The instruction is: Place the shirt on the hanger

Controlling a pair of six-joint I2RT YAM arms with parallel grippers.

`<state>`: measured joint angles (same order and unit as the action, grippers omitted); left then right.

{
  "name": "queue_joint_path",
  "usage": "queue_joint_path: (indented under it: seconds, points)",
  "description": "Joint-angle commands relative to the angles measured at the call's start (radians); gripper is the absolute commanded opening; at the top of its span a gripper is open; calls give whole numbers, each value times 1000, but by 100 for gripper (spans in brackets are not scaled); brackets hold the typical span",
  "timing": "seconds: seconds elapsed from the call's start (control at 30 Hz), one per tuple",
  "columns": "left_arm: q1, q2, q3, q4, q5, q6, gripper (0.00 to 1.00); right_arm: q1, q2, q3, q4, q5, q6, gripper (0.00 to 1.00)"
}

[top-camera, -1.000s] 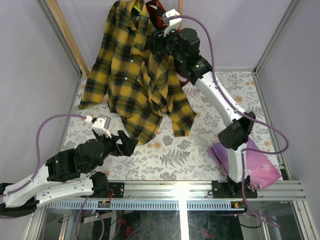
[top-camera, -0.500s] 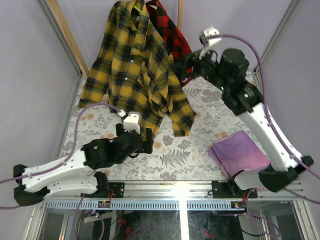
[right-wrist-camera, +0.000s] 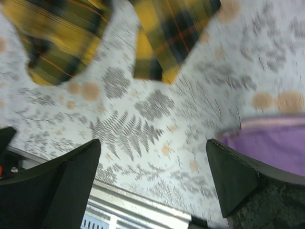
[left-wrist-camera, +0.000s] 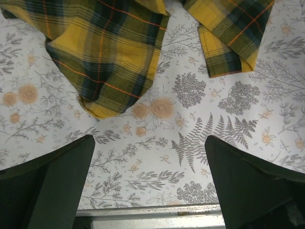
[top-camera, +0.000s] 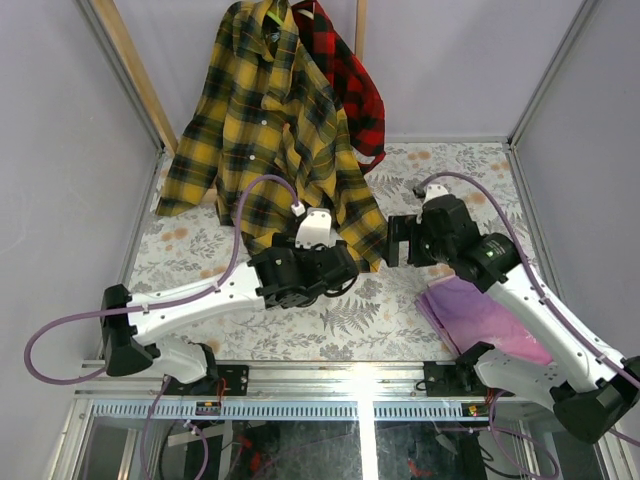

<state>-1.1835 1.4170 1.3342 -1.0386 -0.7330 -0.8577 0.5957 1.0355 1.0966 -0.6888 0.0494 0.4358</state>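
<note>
The yellow and dark plaid shirt [top-camera: 265, 130] hangs from the top of the wooden rack, with its hem and one sleeve trailing onto the floral table. The hanger is hidden inside the shirt's shoulders. My left gripper [top-camera: 345, 268] hovers low just in front of the hem, open and empty. In the left wrist view the left gripper [left-wrist-camera: 148, 140] frames bare tablecloth, with the shirt hem [left-wrist-camera: 105, 62] and sleeve cuff [left-wrist-camera: 228, 43] beyond it. My right gripper [top-camera: 392, 242] is open beside the sleeve cuff. In the right wrist view the right gripper [right-wrist-camera: 152, 143] holds nothing, below the blurred shirt [right-wrist-camera: 62, 38].
A red-and-black plaid shirt [top-camera: 352, 90] hangs behind the yellow one. A purple cloth [top-camera: 480, 312] lies at the near right, also the purple cloth [right-wrist-camera: 271, 143] by the right finger. Wooden rack posts [top-camera: 125, 60] rise at the back. The metal table rail [left-wrist-camera: 152, 217] runs along the near edge.
The right arm came down from the shirt's collar to low over the table, its jaws spreading. The left arm swung right to the middle, under the shirt's hem.
</note>
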Motion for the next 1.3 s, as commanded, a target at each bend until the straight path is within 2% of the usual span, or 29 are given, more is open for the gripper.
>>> queue_joint_path:
  seconds: [0.0,0.13,0.2,0.27,0.3,0.4,0.5,0.6,0.67,0.8,0.87,0.93,1.07,1.27]
  points:
    - [6,46,43,-87,-101,-35,100,1,22,-15,-145,76,125,99]
    - [14,8,-6,-45,-149,-100,100,1,8,-60,-66,25,42,99]
    - [78,-56,-68,112,-92,-9,100,0,14,-83,-41,12,3,99]
    - [219,-124,-130,234,34,72,100,0,33,-104,-33,-2,-19,99]
    - [336,-154,-157,284,127,103,100,0,44,-111,-32,-2,-30,99]
    - [610,-218,-216,387,290,192,100,0,70,-123,-45,-31,-62,99]
    - [791,-216,-211,432,314,245,100,0,67,-144,-12,-109,-81,99]
    - [924,-157,-170,451,324,268,100,0,43,-155,24,-149,-78,99]
    - [991,-112,-156,481,335,280,100,1,19,-165,57,-159,-72,99]
    - [1089,-38,-146,561,250,290,100,0,-9,-178,84,-184,-65,99]
    - [1153,-15,-154,619,250,294,100,1,-8,-182,93,-209,-58,99]
    - [1228,-11,-184,696,299,299,100,0,-5,-187,106,-235,-45,99]
    - [1389,-16,-280,906,498,324,100,1,-7,-210,142,-278,-27,99]
    - [1474,56,-342,1097,570,453,100,0,17,-229,180,-314,-27,99]
